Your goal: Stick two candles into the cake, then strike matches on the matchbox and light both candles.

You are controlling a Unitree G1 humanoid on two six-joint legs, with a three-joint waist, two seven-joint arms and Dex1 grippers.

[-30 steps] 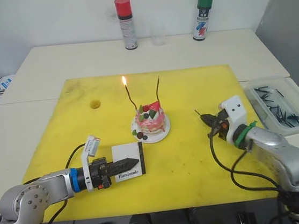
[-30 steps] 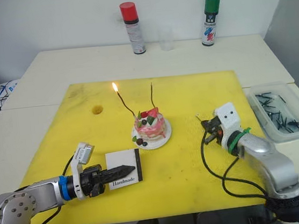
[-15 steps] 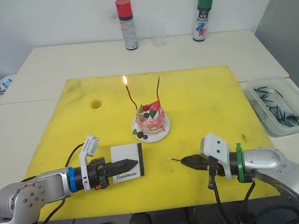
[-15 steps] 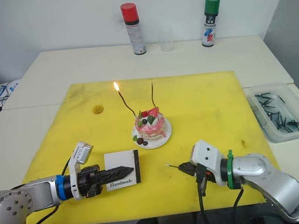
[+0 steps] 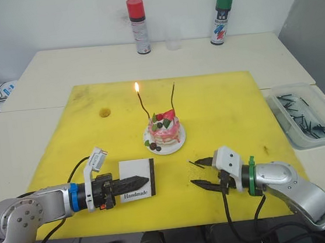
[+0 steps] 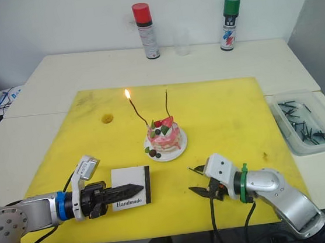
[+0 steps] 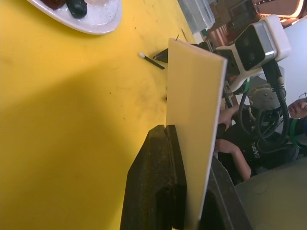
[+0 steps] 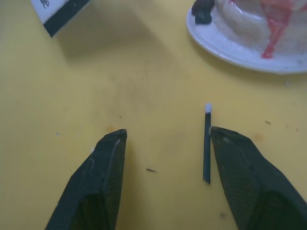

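The matchbox (image 5: 138, 186) was kept clamped in the left gripper (image 5: 135, 180) over the yellow mat (image 5: 219, 100), pretty much in front of the cake (image 5: 165, 132). The right gripper (image 8: 165, 143) was spread open, with a match (image 8: 207, 143) lying flat on the mat just beside one finger. One of the candles (image 5: 141, 103) in the cake was lit, the other candle (image 5: 172, 97) wasn't.

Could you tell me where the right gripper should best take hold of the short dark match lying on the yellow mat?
Probably mid-shaft on the short dark match, from above: it lies flat, pale head toward the cake plate, beside one finger of the open right gripper.
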